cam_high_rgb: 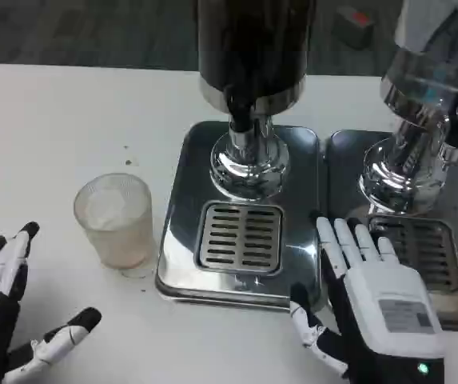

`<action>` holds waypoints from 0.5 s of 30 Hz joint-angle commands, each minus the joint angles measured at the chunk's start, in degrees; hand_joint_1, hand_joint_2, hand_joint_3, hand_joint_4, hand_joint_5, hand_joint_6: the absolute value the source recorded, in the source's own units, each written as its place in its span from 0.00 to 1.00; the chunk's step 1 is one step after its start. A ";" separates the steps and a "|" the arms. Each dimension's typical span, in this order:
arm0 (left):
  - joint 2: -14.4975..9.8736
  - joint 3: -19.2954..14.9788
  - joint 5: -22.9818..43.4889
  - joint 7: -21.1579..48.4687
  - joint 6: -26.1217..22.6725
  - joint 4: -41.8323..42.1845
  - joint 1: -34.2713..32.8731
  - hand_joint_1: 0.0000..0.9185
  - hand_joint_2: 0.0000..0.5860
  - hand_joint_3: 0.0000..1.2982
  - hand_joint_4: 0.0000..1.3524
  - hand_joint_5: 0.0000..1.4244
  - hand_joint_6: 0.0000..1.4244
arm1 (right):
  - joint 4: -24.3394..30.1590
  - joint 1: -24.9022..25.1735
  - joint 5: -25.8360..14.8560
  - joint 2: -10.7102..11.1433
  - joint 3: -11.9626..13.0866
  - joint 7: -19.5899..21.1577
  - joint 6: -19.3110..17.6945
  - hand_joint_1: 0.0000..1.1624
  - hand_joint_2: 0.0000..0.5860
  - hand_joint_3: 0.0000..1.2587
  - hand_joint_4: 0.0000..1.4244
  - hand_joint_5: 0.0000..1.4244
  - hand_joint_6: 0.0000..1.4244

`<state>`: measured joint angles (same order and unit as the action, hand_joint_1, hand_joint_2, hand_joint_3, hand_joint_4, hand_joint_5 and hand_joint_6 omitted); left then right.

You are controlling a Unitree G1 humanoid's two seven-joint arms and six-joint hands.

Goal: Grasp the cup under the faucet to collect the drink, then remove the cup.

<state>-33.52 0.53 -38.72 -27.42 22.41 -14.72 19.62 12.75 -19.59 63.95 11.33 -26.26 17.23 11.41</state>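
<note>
White tabletop (53,120) carries two steel drink dispensers; the nearer one (248,80) has a slotted drip grille (239,238) below its faucet (241,118). Left of its base stands the cup (115,219) (clear, upright). Both the left hand (5,320) and right hand (368,308) hold nothing, fingers spread.

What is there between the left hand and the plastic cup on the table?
In the head view, only bare white table lies between the left hand and the cup; they do not touch.
</note>
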 commanded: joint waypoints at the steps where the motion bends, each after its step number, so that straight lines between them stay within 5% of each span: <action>1: -0.61 -0.53 0.54 -0.08 0.59 -0.37 0.08 0.00 0.21 0.00 0.00 0.00 0.00 | 0.06 -0.65 -0.01 -0.43 -0.13 0.85 0.48 0.27 0.90 0.00 0.00 0.00 0.00; 15: -0.26 -1.62 0.72 -2.84 1.83 -1.05 -0.77 0.00 0.22 0.00 0.00 0.02 0.00 | 0.13 -0.72 -0.40 -0.82 0.09 0.72 0.54 0.26 0.90 0.00 0.00 0.00 0.02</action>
<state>-33.53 0.14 -38.45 -27.65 22.81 -14.89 19.47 12.76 -20.20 63.73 10.75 -26.27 17.36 11.57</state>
